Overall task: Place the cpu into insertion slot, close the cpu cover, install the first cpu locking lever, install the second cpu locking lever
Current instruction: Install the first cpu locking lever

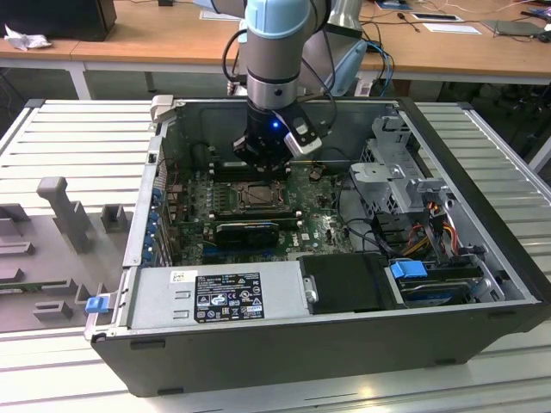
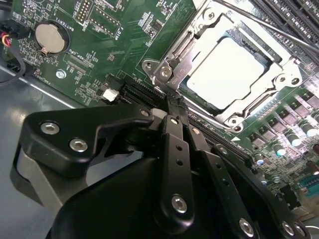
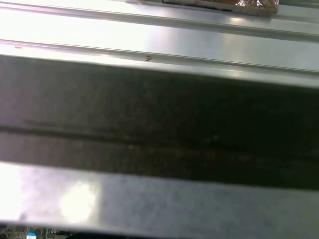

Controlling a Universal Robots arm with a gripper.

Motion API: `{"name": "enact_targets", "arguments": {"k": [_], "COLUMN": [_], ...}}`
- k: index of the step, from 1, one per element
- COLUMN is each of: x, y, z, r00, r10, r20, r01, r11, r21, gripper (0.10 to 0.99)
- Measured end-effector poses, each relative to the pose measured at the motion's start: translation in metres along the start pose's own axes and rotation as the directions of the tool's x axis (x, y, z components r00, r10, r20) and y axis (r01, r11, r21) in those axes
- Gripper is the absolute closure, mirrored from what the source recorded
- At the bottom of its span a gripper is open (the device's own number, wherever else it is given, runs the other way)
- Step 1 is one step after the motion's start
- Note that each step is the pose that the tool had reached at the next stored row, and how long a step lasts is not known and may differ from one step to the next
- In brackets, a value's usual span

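While the coin cell (image 2: 49, 38) sits far out on the green motherboard (image 2: 124, 45), the gripper (image 2: 173, 103) reaches toward the insertion slot (image 2: 227, 67) with its two black fingers (image 2: 174, 149) pressed together and nothing between them, the tips at the slot's near corner. Seated in the slot lies the cpu (image 2: 227, 69), a flat, pale silvery square, level with the board. Around it the cpu cover (image 2: 182, 47) lies down flat, a dull grey frame. In the exterior view, the gripper (image 1: 263, 155) hangs just above the slot (image 1: 255, 197), well inside the open case (image 1: 344, 344), whose walls stand well apart from it.
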State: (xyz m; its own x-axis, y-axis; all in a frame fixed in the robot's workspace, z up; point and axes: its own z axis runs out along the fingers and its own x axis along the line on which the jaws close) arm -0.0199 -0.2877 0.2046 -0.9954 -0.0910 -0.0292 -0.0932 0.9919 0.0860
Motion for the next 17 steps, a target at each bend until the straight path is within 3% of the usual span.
{"name": "enact_targets", "arguments": {"k": [10,12,14,17], "x": [-0.0001,-0.0003,-0.0005,-0.0006], "y": [-0.0003,0.0,0.0006,0.0006], "z": [0.0033,0.0009,-0.0076,-0.009], "r00": [1.0,1.0,1.0,1.0], "r10": [0.0,0.0,0.0,0.0], "r20": [-0.0002,0.0002,0.0,0.0001], "r01": [0.0,0.0,0.0,0.0], "r11": [1.0,1.0,1.0,1.0], "r21": [0.002,0.001,0.001,0.001], "gripper": [0.98,0.98,0.98,0.98]}}
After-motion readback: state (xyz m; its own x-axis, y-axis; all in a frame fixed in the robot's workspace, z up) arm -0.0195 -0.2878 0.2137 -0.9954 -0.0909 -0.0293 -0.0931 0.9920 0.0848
